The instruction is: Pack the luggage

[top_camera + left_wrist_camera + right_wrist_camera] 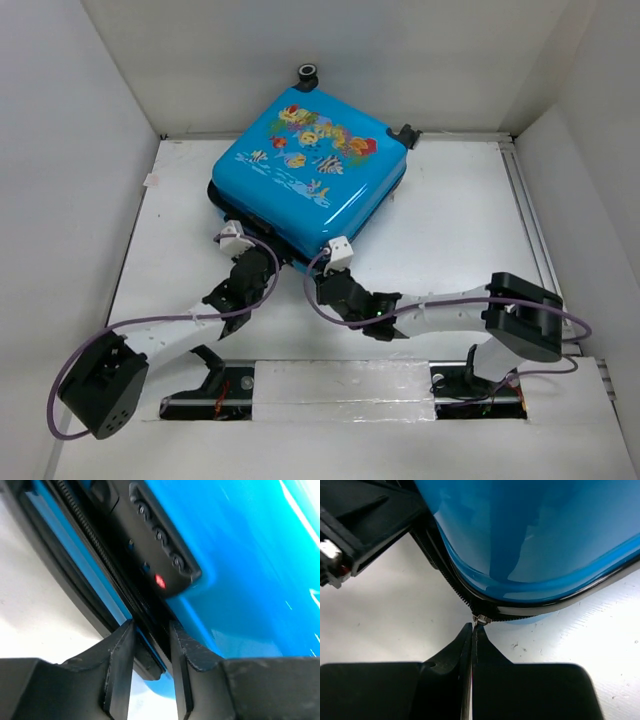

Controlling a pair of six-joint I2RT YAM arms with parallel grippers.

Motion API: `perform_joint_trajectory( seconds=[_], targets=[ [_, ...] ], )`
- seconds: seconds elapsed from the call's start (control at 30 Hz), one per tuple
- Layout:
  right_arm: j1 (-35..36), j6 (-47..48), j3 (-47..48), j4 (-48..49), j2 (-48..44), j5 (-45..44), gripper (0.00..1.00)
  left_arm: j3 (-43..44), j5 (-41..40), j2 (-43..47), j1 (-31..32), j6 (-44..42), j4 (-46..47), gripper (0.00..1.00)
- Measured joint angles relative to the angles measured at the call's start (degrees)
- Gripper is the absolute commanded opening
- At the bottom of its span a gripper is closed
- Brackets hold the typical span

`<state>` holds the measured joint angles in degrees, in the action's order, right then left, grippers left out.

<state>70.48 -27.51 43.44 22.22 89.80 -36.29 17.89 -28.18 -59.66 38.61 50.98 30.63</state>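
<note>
The luggage (310, 165), one small bright blue hard-shell case with a fish-and-coral print on its lid, lies flat and closed on the white table (450, 250), at the far middle and turned at an angle so that one corner points toward the arms. Two black wheels (306, 75) show on its far side. Two arms reach to its near edges: the left arm (170, 335) to the near left edge, the right arm (450, 310) to the near corner. The left jaws stand narrow, their two fingers (120, 650) set on either side of the black zip edge of the case, not yet gripping it. Just above them on that side sits one black lock panel (160, 540) with three dials and one red mark. The right jaws are pressed together, their two fingers (450, 665) pinching the single silver zip pull (481, 619) at the rounded corner, where the zip (447, 580) runs between the shells
</note>
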Motion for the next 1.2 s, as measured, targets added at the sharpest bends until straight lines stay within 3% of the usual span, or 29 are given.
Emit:
perform_joint_trajectory(
  seconds=[0.07, 0.13, 0.23, 0.33, 0.43, 0.63, 0.67, 0.77, 0.9, 0.97, 1.0, 1.07, 1.2],
  targets=[
    [1.11, -0.61, 1.81, -1.38, 1.38, -2.64, 0.0, 0.68, -1.51, 0.04, 0.81, -0.7, -1.05, 0.38],
    [1.81, -1.31, 2.05, -1.57, 1.42, -3.39, 0.0, 1.01, -1.53, 2.12, 1.81, -1.42, -3.69, 0.65],
    [1.88, -2.64, 0.39, -0.68, -0.83, -2.25, 0.0, 1.2, -0.35, 10.51, 4.15, -1.88, -8.66, 0.88],
    [1.79, -4.57, -3.74, 0.85, -4.76, 0.92, 0.0, 2.54, -0.37, 18.84, 5.75, -2.21, -11.06, 0.91],
    [2.16, -6.12, -8.2, 2.32, -8.11, 3.52, 0.0, 6.19, -2.45, 21.66, 5.79, -3.15, -12.13, 0.92],
    [6.99, -10.97, -12.92, 0.76, -13.75, 3.02, 0.0, 20.06, -4.5, 13.46, 1.03, -4.96, -14.84, 0.98],
    [7.98, -11.82, -14.1, -0.37, -15.76, 3.56, 0.23, 22.58, -4.17, 11.15, -1.29, -5.03, -14.78, 0.95],
    [10.19, -13.55, -14.91, -8.0, -20.94, 7.37, 0.64, 29.64, -1.46, 3.8, -10.49, -4.26, -14.75, 0.91],
    [11.91, -13.29, -12.57, -21.2, -26.56, 9.77, 0.68, 39.26, 6.71, -7.85, -24.17, -2.38, -15.28, 0.88],
    [11.89, -12.68, -9.31, -27.28, -29.66, 9.2, 0.55, 45.64, 10.78, -15.52, -29.79, -2.34, -17.53, 0.85],
    [11.74, -12.26, -7.61, -29.81, -31.41, 8.15, 0.23, 49.77, 12.76, -19.82, -32.06, -2.75, -19.21, 0.84],
    [10.95, -11.87, -4.9, -32.87, -35.19, 6.08, 0.0, 56.74, 15.85, -27.89, -35.12, -4.2, -21.79, 0.84],
    [-0.48, -11.78, -3.82, -35.91, -41.0, 2.99, 0.0, 58.64, 21.9, -35.98, -38.38, -5.73, -25.11, 0.84]
  ],
)
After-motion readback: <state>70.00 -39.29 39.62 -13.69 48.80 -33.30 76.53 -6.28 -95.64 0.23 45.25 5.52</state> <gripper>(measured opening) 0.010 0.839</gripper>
